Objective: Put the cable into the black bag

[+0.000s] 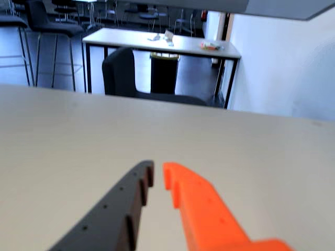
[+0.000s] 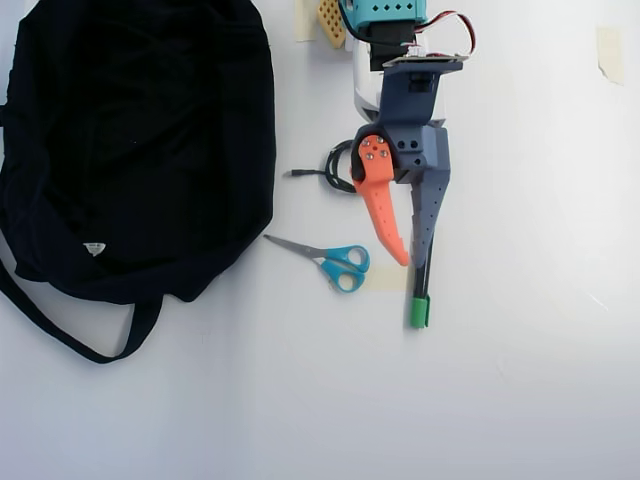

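In the overhead view the cable [image 2: 338, 172] lies as a small black coil, partly hidden under the arm, with its short plug end pointing left toward the bag. The black bag [image 2: 130, 140] fills the upper left, its strap looping below it and a small white label near its lower edge. My gripper [image 2: 411, 263] hangs right of the cable, its tips pointing down the picture past the coil. Its orange and grey fingers are nearly together with nothing between them. The wrist view shows my gripper [image 1: 158, 170] over bare tabletop; cable and bag are out of that view.
Blue-handled scissors [image 2: 340, 262] lie between the bag and the fingertips. A dark pen with a green cap [image 2: 419, 310] lies just below the grey finger. Tape pieces [image 2: 610, 50] sit at the upper right. The wrist view shows chairs and another table [image 1: 157, 42] beyond the table edge.
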{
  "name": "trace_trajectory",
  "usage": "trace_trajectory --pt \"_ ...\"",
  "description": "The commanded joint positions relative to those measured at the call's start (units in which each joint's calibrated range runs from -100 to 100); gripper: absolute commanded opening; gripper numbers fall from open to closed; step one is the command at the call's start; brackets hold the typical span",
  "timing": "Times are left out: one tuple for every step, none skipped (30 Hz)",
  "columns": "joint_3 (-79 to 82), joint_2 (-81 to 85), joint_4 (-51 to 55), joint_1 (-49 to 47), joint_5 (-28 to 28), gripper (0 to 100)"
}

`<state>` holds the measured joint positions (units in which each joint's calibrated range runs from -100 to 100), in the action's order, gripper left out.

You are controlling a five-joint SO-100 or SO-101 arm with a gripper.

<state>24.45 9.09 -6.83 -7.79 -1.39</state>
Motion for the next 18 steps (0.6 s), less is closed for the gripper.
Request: trace_trajectory --pt "-7.29 -2.37 0.88 -0.66 -0.02 2" --pt "-8.91 -3.12 1.83 -0.66 -0.02 2" --pt "-10.52 -3.78 3.04 -0.66 -0.02 2" --pt "-12.23 -4.44 4.42 -0.66 -0.02 2" --pt "-13.94 -5.11 5.97 -0.66 -0.02 2" --pt "-15.73 -5.61 7.69 -0.66 -0.02 2" --pt "-17.44 -6.19 9.32 -0.66 -0.02 2" --pt "-18.88 -6.68 10.7 -0.59 -0.02 2" --pt "-20.05 -7.1 11.56 -0.44 -0.02 2" --pt "-20.59 -7.35 11.82 -0.29 -0.02 3" --pt "-20.68 -7.51 11.82 -0.14 -0.02 3" --pt "-20.14 -7.51 11.82 0.01 -0.02 3" --pt "-19.87 -7.51 11.82 0.01 -0.13 3" --pt "-19.87 -7.51 11.65 -0.07 -0.44 2" --pt "-19.87 -7.43 11.48 0.01 -0.44 2" --pt "-19.87 -7.43 11.39 0.08 -0.44 2" --pt "-19.87 -7.43 11.39 0.31 -0.44 2" --pt "-19.87 -7.18 11.39 0.61 -0.5 2"
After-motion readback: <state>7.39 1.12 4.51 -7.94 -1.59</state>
